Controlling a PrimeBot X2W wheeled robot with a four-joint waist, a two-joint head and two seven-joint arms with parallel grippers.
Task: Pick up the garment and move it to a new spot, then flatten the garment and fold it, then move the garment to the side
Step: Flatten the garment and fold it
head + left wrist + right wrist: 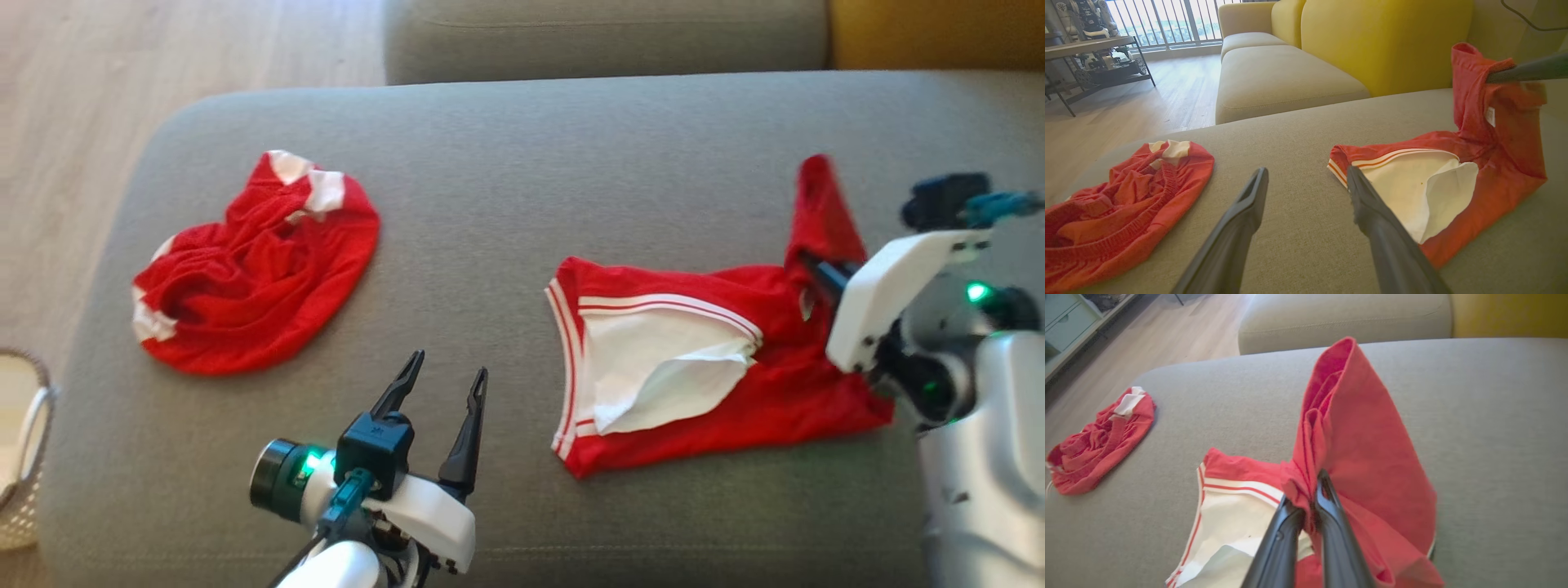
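The garment (784, 359) is red with white striped trim and a white panel. It lies on the grey cushion (506, 180), right of centre. My right gripper (810, 266) is shut on the garment's far right corner and holds that corner up in a peak (1367, 428). In the right wrist view the right gripper (1318, 479) has its fingers pinched on a bunched fold of red cloth. My left gripper (451, 364) stands open above bare cushion, a little left of the garment's striped edge (1343, 165). In the left wrist view the left gripper (1306, 171) has nothing between its fingers.
A second red garment (253, 269) lies crumpled on the cushion's left part. A pale woven basket (20, 457) stands on the wood floor beyond the cushion's left edge. A beige seat (1278, 77) and a yellow backrest (1384, 41) lie behind.
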